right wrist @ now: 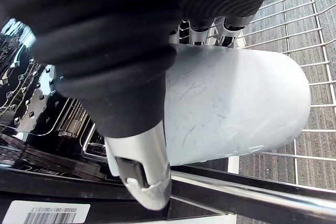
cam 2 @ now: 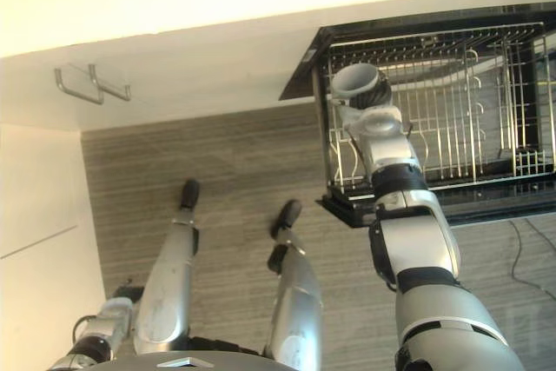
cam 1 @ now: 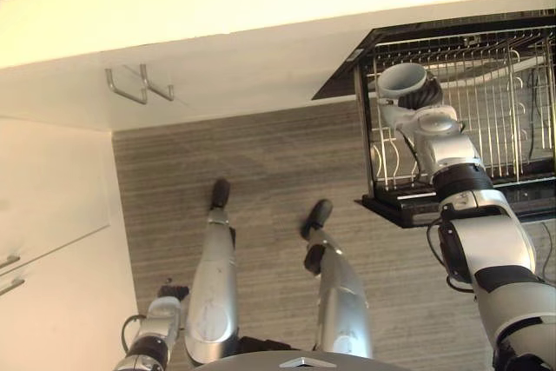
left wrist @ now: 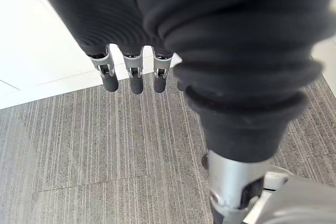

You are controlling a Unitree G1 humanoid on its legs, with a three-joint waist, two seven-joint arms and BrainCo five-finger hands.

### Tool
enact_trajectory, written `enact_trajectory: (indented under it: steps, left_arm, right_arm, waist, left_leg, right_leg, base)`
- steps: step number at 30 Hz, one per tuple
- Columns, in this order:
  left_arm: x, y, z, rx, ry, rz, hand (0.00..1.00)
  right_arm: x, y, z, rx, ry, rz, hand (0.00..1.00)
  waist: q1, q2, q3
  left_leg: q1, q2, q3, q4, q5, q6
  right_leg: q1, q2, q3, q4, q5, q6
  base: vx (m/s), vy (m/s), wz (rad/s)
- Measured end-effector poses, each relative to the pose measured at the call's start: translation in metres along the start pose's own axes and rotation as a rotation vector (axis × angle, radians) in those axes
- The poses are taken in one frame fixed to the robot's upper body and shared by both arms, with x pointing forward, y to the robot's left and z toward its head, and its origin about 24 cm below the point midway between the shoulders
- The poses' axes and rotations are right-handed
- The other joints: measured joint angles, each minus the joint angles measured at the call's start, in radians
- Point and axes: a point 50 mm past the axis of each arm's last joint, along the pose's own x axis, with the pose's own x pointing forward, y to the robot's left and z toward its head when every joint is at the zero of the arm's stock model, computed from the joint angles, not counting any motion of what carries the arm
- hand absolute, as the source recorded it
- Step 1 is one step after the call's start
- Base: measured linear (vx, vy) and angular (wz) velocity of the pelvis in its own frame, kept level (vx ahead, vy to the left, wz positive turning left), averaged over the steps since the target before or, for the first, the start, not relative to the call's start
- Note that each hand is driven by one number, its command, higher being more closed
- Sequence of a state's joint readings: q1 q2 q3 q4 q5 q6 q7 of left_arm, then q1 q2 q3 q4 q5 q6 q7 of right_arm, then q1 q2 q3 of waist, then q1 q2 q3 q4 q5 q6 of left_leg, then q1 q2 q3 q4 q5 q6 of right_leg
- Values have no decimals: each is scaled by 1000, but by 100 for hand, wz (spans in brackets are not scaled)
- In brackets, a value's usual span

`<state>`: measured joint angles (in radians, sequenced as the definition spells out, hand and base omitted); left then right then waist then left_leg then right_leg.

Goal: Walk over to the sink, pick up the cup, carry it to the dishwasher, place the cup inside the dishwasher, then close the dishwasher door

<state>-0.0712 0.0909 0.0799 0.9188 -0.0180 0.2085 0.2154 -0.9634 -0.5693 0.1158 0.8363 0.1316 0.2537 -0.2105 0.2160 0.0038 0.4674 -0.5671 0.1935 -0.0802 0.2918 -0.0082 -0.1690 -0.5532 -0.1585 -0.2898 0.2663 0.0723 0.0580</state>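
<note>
Right robot hand (cam 1: 423,96) grips the cup (cam 1: 400,78) over the dishwasher rack (cam 1: 497,103); left robot hand (left wrist: 135,74) hangs, fingers relaxed.

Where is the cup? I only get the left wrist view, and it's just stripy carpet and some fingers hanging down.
Observer: The cup is in the right hand, whose fingers curl round it.
Operator: Is it at the dishwasher yet?
Observer: Yes. The head views show it held over the pulled-out wire rack, near the rack's edge on the robot's left.
Operator: Is the cup lying in the rack?
Observer: I cannot tell whether it touches the wires; its mouth faces the head camera.
</note>
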Motion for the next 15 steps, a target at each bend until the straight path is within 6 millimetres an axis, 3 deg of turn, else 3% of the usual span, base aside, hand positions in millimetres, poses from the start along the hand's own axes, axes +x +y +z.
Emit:
enact_trajectory:
  steps: [8,10,15]
  left_arm:
    - [0,4,-12,-42,83,9,0]
    - [-1,7,-24,-50,124,20,0]
    - [-11,15,-72,-6,253,39,0]
  right_arm:
    - [-6,4,-6,101,-16,0,0]
    - [-11,7,-24,135,26,2,0]
    - [-39,17,-108,176,230,2,0]
  waist:
    - [-14,9,-9]
    - [-18,10,-36]
    - [-32,14,-175]
  left_leg:
    - [122,3,27,-39,3,12]
    - [171,10,55,-59,4,13]
    - [296,15,108,-92,-19,14]
  right_leg:
    - [103,-1,4,-19,-6,3]
    - [145,2,7,-43,-3,8]
    - [263,9,30,-118,4,25]
  base:
    - [8,-3,-3]
    - [53,-4,-11]
    - [122,22,-16]
